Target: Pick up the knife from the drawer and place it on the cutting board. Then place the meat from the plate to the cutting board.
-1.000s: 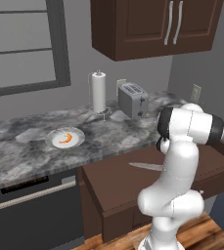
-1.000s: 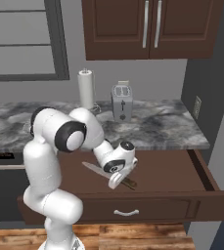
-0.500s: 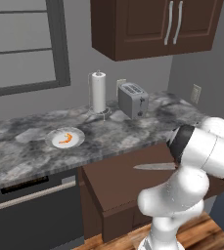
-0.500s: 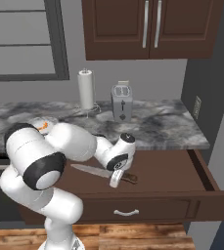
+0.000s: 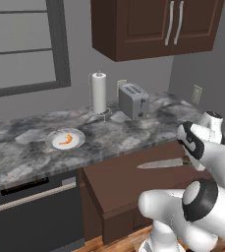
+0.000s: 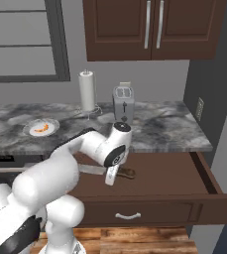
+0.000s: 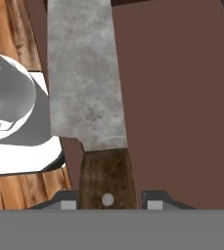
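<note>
Two base cameras and one on the hand record a knife grab in a simulated kitchen. From the left base view, the knife (image 5: 164, 163) hangs level above the open drawer (image 5: 128, 184), silver blade pointing left, its handle lost behind the white arm; farther left on the marble bench (image 5: 30, 152) the orange-red meat (image 5: 66, 140) lies on its white plate (image 5: 55, 144), with a paper towel roll (image 5: 99, 92) and toaster (image 5: 134, 101) behind. From the right base view, the end effector (image 6: 112, 176) hangs over the drawer, closed on the brown handle, though the blade is largely masked by the arm. From the hand view, the handle sits between the finger tips (image 7: 68, 198), jaws narrowed onto it, the blade running away up the frame. Stiff, smooth and blade-heavy, the knife looks best held at the handle, as here; it could pivot in the grip. No cutting board can be made out.
</note>
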